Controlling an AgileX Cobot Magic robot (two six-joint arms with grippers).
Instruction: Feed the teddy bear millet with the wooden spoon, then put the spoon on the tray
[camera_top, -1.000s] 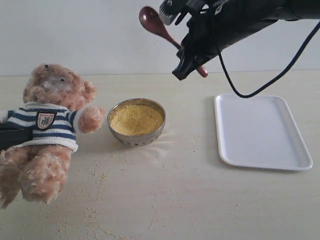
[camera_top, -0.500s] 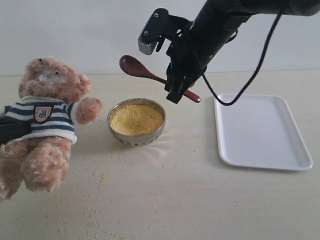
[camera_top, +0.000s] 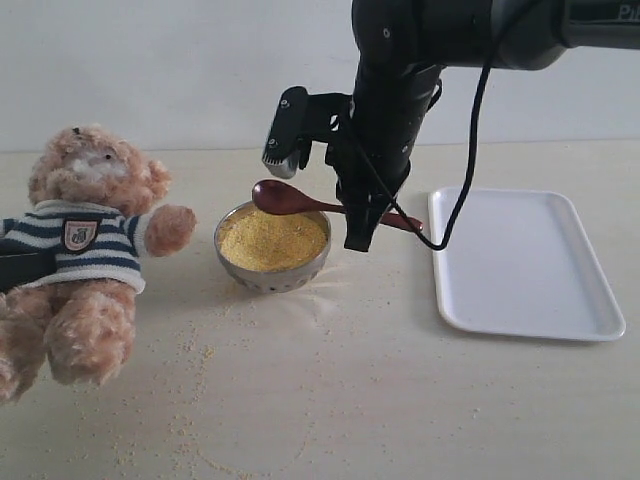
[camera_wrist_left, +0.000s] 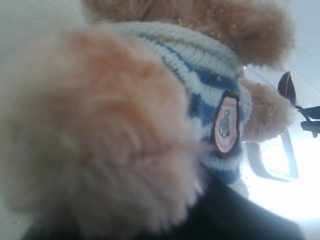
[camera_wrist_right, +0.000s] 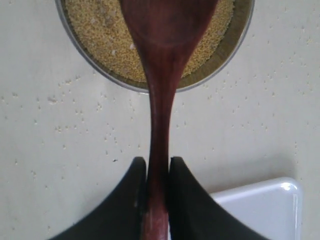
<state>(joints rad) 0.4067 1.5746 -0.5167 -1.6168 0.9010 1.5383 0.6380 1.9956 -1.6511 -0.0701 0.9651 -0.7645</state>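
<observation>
Pale wood makes the table, the biggest thing in view. Over its left side hangs the bear, fluffy and light brown, in a blue and white striped sweater with a small badge. It is upright and faces the camera, with 1 paw reaching out toward the bowl but not touching it. The left gripper is a dark shape pushed against the bear's side. Fur hides most of it, but it is pinching the bear.

From the top, the black right arm comes down in the middle. Its right gripper has 2 black fingers pressed together on the spoon's handle.

On the right lies the white tray, flat on the table with nothing on it. It is just beside the gripper.

Between the bear and the tray stands the shiny metal bowl. It is full of yellow millet.

Pinched near the end of its handle, the dark red spoon lies almost level. Its oval end sticks out from the gripper and hangs over the millet. Its short handle end pokes out the other way, toward the tray. The spoon does not touch the millet.

Tiny loose grains lie all over the table in front of the bowl and the bear.
</observation>
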